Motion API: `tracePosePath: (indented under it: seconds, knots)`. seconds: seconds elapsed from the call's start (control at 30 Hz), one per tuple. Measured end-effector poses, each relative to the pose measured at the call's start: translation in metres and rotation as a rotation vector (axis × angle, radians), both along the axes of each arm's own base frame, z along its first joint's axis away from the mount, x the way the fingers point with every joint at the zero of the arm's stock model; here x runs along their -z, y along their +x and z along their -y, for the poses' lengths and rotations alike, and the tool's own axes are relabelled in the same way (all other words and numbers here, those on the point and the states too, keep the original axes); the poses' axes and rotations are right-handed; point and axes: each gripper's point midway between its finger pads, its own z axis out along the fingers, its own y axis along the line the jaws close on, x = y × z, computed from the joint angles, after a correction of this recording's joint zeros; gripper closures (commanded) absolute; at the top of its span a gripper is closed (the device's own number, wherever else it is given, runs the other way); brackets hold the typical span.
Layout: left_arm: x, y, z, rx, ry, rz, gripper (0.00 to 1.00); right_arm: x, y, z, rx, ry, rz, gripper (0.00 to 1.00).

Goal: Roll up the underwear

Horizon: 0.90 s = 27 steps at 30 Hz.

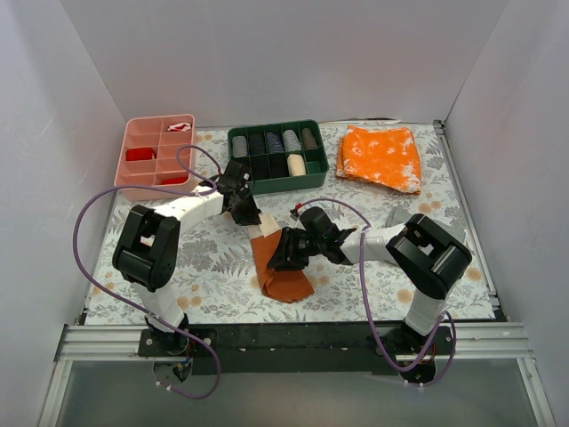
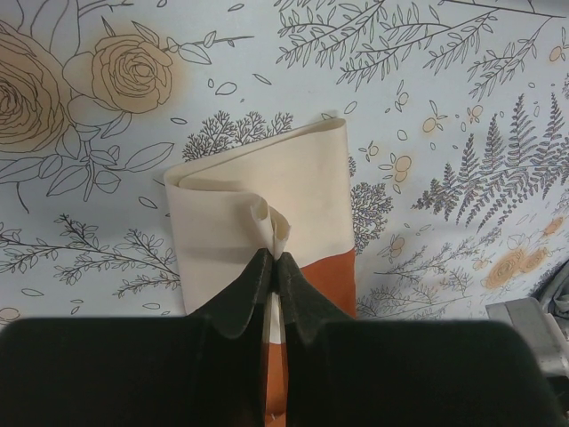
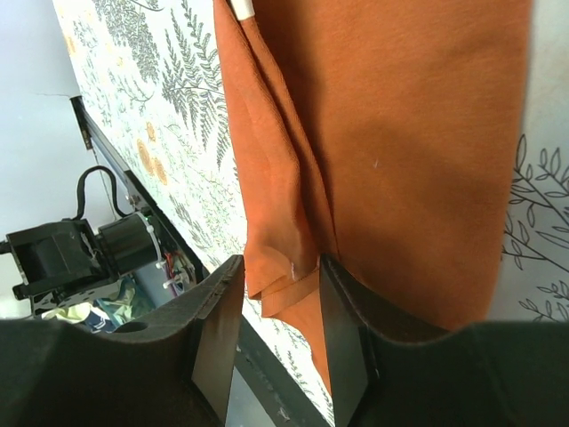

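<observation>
The underwear (image 1: 283, 271) lies on the floral mat between the two arms, rust-brown with a cream band at its far end. My left gripper (image 1: 255, 220) is at that far end. In the left wrist view the left gripper (image 2: 274, 258) is shut on a small raised pinch of the cream band. My right gripper (image 1: 284, 258) is low at the garment's right side. In the right wrist view the right gripper (image 3: 280, 267) stands open around a folded rust-brown edge (image 3: 293, 222), with a gap beside the left finger.
A pink compartment tray (image 1: 133, 173) stands at the back left and a green tray (image 1: 276, 187) with rolled cloths is behind the left gripper. A bright orange speckled cloth (image 1: 380, 156) lies at the back right, a grey cloth (image 1: 402, 216) behind the right arm. White walls enclose the table.
</observation>
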Motion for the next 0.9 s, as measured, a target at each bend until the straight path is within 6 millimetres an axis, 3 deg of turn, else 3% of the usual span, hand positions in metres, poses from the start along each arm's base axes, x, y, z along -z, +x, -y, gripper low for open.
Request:
tracePosePath:
  seconds: [0.47, 0.9]
  knots:
    - [0.0, 0.0, 0.0, 0.003, 0.001, 0.001, 1.0, 0.007, -0.003, -0.002, -0.008, -0.112, 0.004, 0.53]
    - [0.0, 0.0, 0.001, 0.005, -0.002, 0.0, 1.0, 0.005, 0.008, 0.003, 0.005, -0.219, 0.123, 0.53]
